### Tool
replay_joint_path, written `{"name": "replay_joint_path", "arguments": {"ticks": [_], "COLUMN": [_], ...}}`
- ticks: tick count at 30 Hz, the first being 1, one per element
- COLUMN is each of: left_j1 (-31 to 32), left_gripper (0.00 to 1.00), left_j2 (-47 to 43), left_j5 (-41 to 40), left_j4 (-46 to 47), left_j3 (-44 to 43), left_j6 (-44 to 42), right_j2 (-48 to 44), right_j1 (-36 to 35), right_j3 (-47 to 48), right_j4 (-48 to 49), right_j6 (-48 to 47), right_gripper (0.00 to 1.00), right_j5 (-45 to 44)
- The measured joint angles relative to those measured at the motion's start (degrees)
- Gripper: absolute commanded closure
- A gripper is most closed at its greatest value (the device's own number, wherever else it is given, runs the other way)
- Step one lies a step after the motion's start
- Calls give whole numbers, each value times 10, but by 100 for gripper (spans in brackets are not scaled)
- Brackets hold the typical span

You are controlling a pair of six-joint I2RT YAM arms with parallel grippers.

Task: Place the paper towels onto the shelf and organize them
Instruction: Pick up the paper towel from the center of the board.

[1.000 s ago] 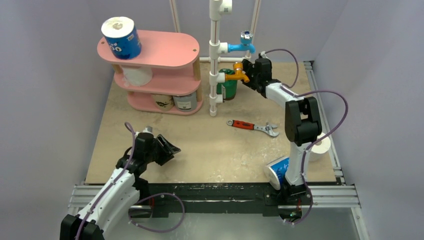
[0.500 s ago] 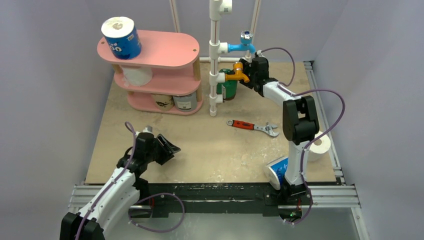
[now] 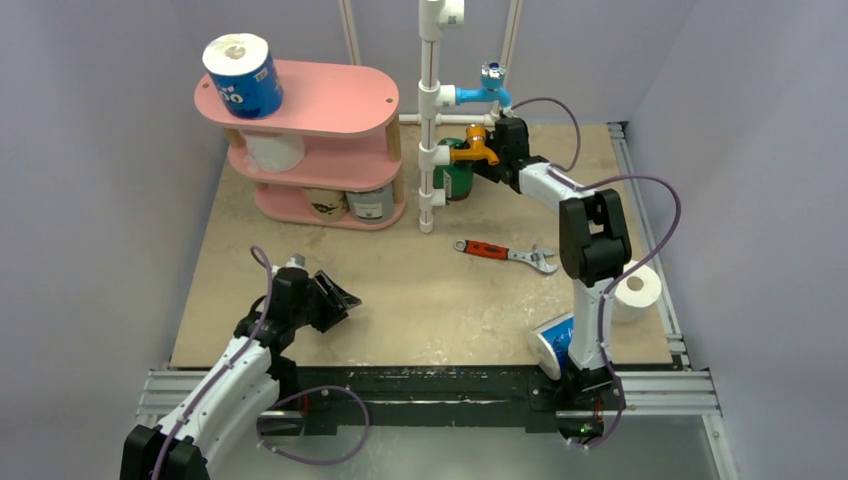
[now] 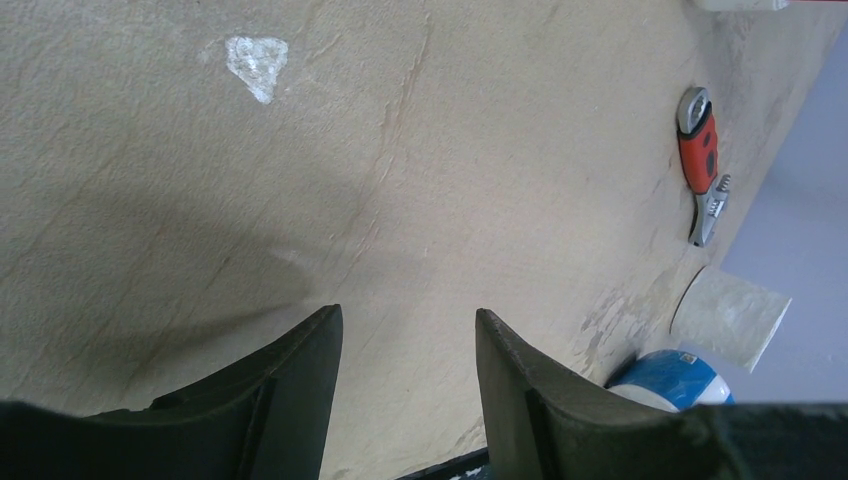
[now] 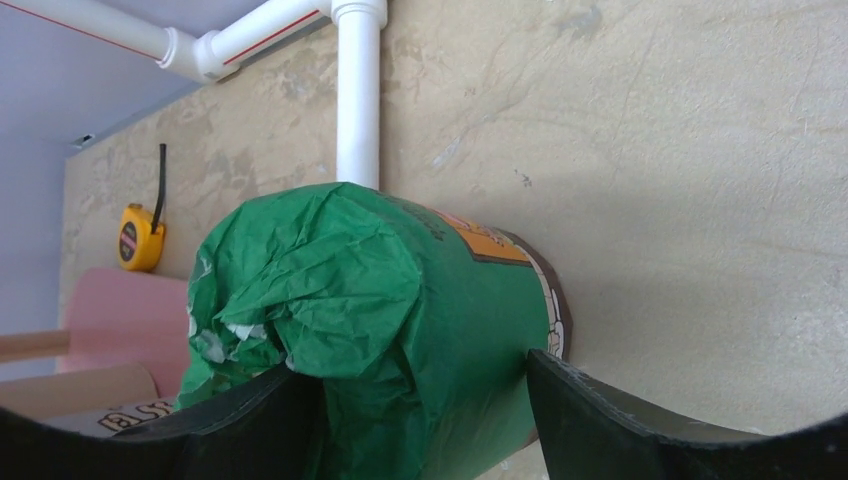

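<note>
The pink shelf (image 3: 330, 100) stands at the back left. A blue paper towel roll (image 3: 243, 75) is on its top board, a white roll (image 3: 272, 150) on the middle one, and a brown roll (image 3: 325, 203) and a grey roll (image 3: 371, 203) at the bottom. A green-wrapped roll (image 3: 458, 178) (image 5: 400, 320) stands by the pipe frame. My right gripper (image 3: 478, 168) (image 5: 418, 365) has a finger pressed on each side of it. A blue roll (image 3: 553, 340) and a white roll (image 3: 638, 292) lie near the right arm's base. My left gripper (image 3: 345, 298) (image 4: 408, 315) hovers open over bare table.
A white pipe frame (image 3: 430, 120) with blue and orange taps rises just beside the green roll, its upright (image 5: 358, 90) in front and to the left of it. A red-handled wrench (image 3: 505, 253) (image 4: 700, 150) lies mid-right. A yellow tape measure (image 5: 140, 238) lies behind the shelf's pink edge (image 5: 110, 320).
My right arm has reached further left toward the pipe frame, and its fingers have closed in on the green roll. The left arm has stayed put.
</note>
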State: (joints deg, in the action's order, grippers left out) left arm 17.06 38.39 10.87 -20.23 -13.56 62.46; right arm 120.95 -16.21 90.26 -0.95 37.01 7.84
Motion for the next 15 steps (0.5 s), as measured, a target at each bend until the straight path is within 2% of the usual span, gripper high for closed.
{"name": "replay_joint_path", "arguments": {"ticks": [5,15], "left_j1": [0,0], "left_gripper": [50,50], "left_j2": [-2,-6], "left_j5": [0,0], "left_j4": [0,0], "left_j3": [4,4], "left_j6": [0,0], "right_j2": [12,14], "right_j1": [0,0], "right_j3": [17,33], "right_j4": [-16,-29], "right_j6": [0,-5], "right_gripper": [42,72], "right_j5": [-9,-26]}}
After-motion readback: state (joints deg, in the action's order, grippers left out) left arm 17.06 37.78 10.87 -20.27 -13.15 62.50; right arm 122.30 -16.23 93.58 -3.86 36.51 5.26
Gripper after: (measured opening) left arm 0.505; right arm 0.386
